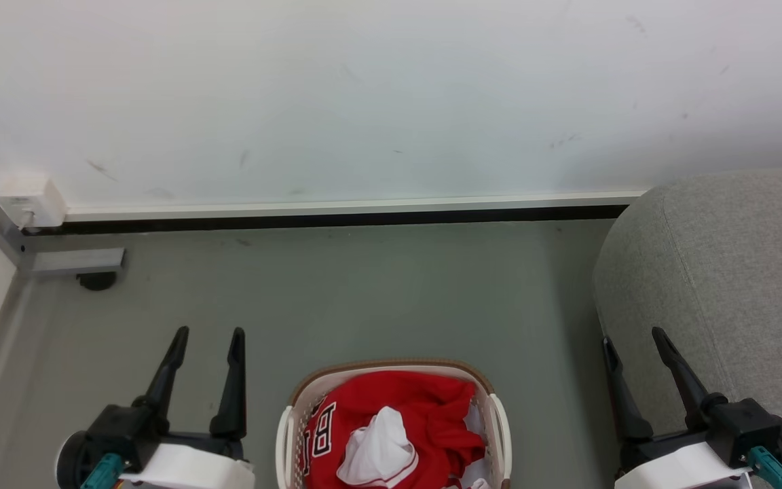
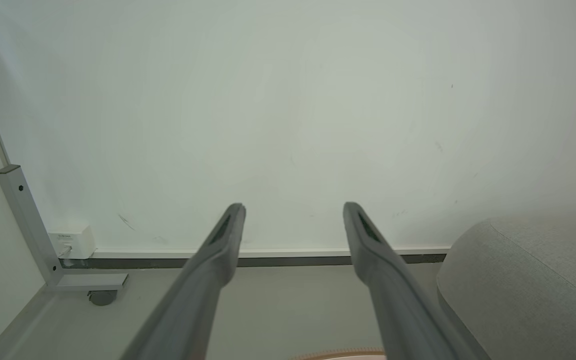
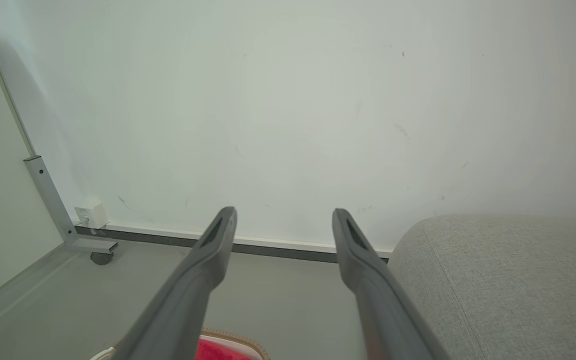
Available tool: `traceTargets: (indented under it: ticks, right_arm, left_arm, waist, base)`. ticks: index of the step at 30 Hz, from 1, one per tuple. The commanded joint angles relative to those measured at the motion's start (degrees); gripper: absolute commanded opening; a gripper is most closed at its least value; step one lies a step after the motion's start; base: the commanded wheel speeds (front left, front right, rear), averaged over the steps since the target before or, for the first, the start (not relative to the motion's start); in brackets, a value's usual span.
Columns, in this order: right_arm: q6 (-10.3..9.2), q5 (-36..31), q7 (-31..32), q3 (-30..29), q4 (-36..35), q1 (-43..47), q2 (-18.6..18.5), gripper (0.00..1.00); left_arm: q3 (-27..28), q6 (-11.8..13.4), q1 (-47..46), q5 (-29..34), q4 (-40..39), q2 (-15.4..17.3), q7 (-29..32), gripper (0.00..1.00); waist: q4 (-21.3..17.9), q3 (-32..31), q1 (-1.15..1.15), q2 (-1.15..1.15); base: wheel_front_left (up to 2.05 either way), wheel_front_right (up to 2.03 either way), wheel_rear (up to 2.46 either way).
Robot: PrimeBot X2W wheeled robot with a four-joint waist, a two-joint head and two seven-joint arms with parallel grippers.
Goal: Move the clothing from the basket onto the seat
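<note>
"Red basketball clothing with white trim [image 1: 425, 414] sits all bunched up in the small cream plastic basket with the brown rim [image 1: 391, 366], down on the grey floor [image 1: 377, 292]. So nothing is moved yet?"

"I think not. It looks like the very start. The left fingers [image 1: 233, 373] are wide apart and hold nothing. The right fingers [image 1: 679, 370] are wide apart and hold nothing too. One pair is on each side of the basket, not touching it."

"What comes next?"

"I guess one arm must dip down into the basket and pinch a fold of red cloth."

"And then?"

"Lift it over the rim and swing it right, onto the big round seat of light grey cloth [image 1: 737, 285]."

"Is there room?"

"Lots of floor ahead, up to the white wall [image 1: 364, 102]. But watch the seat's edge. It is very close to the right fingers."
</note>
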Motion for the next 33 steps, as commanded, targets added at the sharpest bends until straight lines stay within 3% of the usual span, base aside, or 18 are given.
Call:
traceTargets:
  ticks: [1,20,33]
  right_arm:
    - [-0.12,-0.3,0.0,0.0,0.1,-0.5,0.0,1.0]
    - [-0.12,0.4,0.0,-0.1,-0.2,-1.1,0.0,1.0]
    - [-0.12,1.1,0.0,-0.3,-2.1,-3.1,0.2,1.0]
  left_arm:
    - [0.1,0.0,-0.4,0.2,0.2,0.1,-0.1,1.0]
    - [-0.1,0.3,-1.0,-0.5,0.5,0.1,-0.1,1.0]
    - [0.0,-0.1,-4.0,1.4,3.0,0.1,-0.1,1.0]
  waist:
    - [0.0,0.0,0.0,0.0]
    - [-0.8,1.5,0.0,0.0]
    - [-6.1,7.8,0.0,0.0]
  base:
    - [0.0,0.0,0.0]
    - [0.0,0.0,0.0]
    - [0.0,0.0,0.0]
